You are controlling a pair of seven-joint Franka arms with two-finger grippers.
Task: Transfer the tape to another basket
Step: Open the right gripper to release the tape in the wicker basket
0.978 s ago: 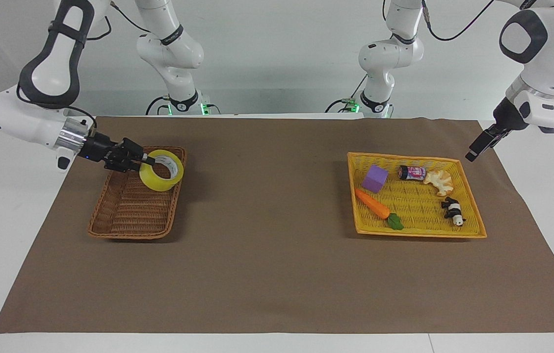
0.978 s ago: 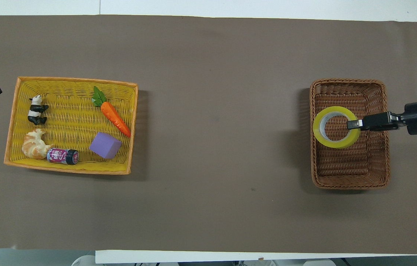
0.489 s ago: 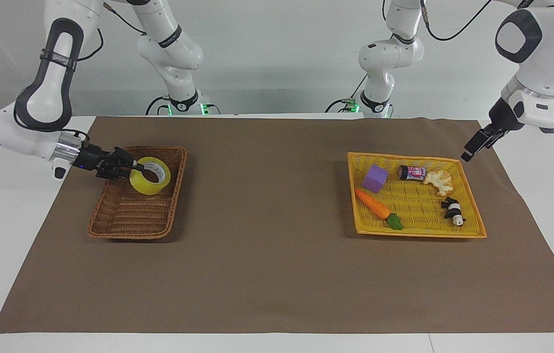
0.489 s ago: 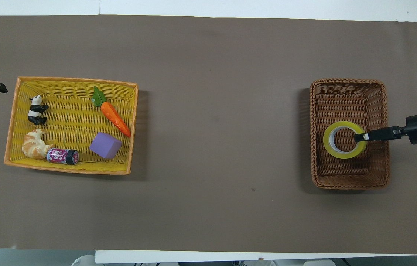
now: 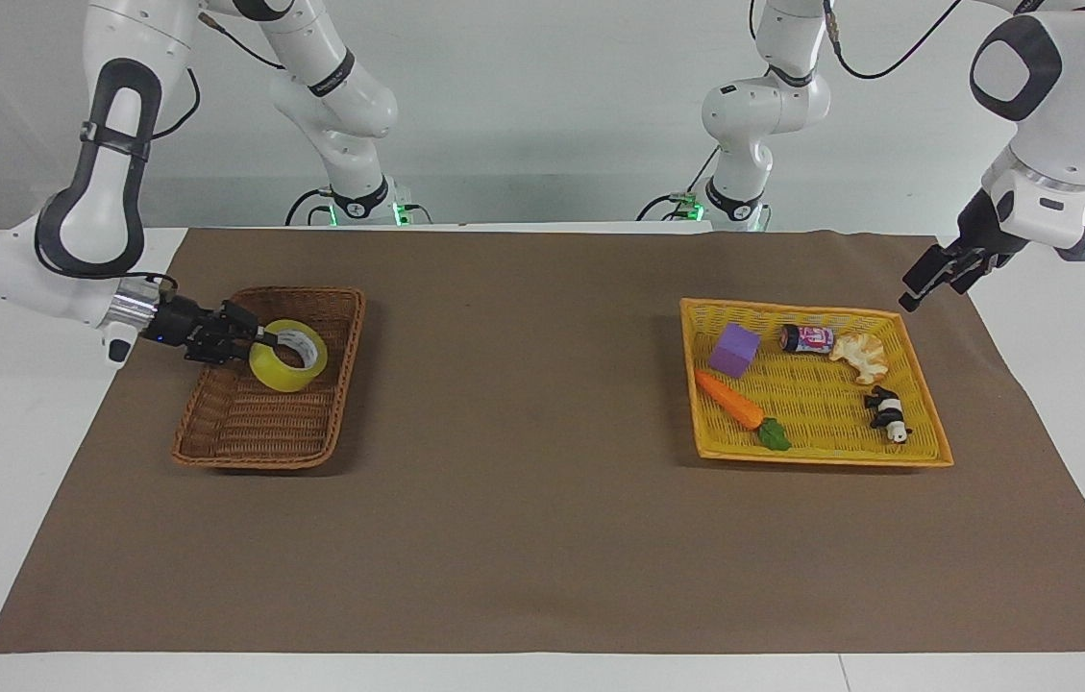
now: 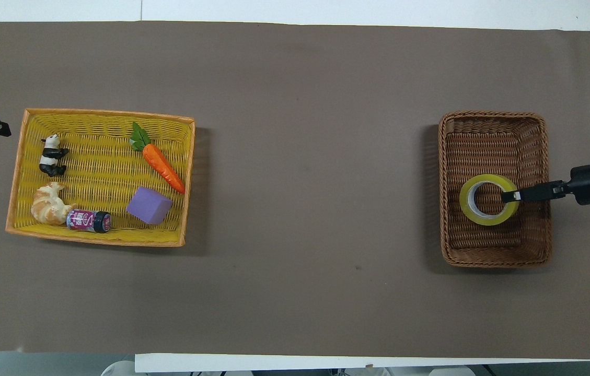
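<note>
The tape (image 5: 270, 371) (image 6: 469, 201), a yellow roll with a white core, sits low and tilted inside the dark brown wicker basket (image 5: 252, 459) (image 6: 496, 261), in the half nearer the robots. My right gripper (image 5: 265, 338) (image 6: 508, 196) reaches in over the basket's side at the right arm's end of the table, its fingers pinching the roll's wall. My left gripper (image 5: 912, 296) (image 6: 2, 128) hangs open and holding nothing above the brown mat, just off the yellow basket's corner at the left arm's end.
The yellow-orange flat basket (image 5: 821, 459) (image 6: 96, 240) holds a carrot (image 5: 729, 401), a purple block (image 5: 733, 349), a small can (image 5: 806, 337), a croissant (image 5: 859, 354) and a panda figure (image 5: 886, 413). A brown mat (image 5: 523, 519) covers the table.
My right gripper has carried the tape down into the brown basket, toward its end nearer the robots. My left gripper has stayed in place by the yellow basket.
</note>
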